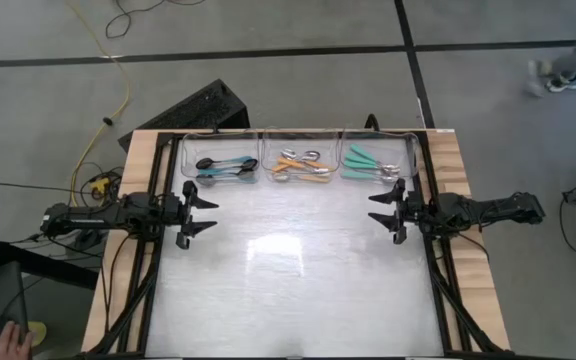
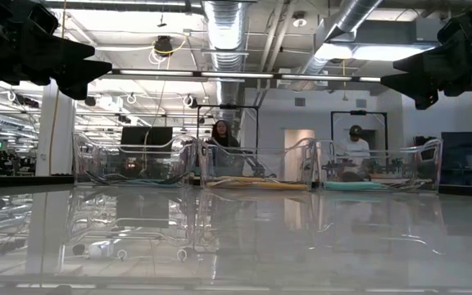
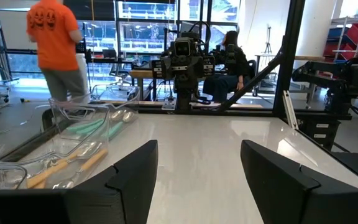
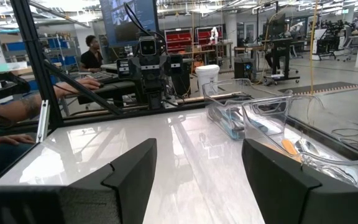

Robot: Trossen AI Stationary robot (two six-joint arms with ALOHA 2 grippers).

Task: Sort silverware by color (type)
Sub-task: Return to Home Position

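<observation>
My left fingers (image 1: 203,203) and right fingers (image 1: 386,198) both stand wide apart with nothing between them. Each pair is held above one side of the surface (image 1: 288,280), pointing inward and well apart from the spoons. The spoons lie in 3 clear bins in a row along the far edge: blue spoons (image 1: 226,167) in the left bin (image 1: 223,142), orange spoons (image 1: 303,166) in the middle bin (image 1: 301,140), teal spoons (image 1: 373,165) in the right bin (image 1: 378,140). They overlap in each bin, so I cannot count them. From table height the glossy walls blur what lies inside: orange and teal show as thin strips, and the blue I can hardly make out. In my left wrist view the nearest bin is cut off at the edge. A hand (image 1: 8,343) is cut off at a corner of the high view, off the surface. A person in an orange shirt (image 3: 55,43) stands in the room past the bins.
</observation>
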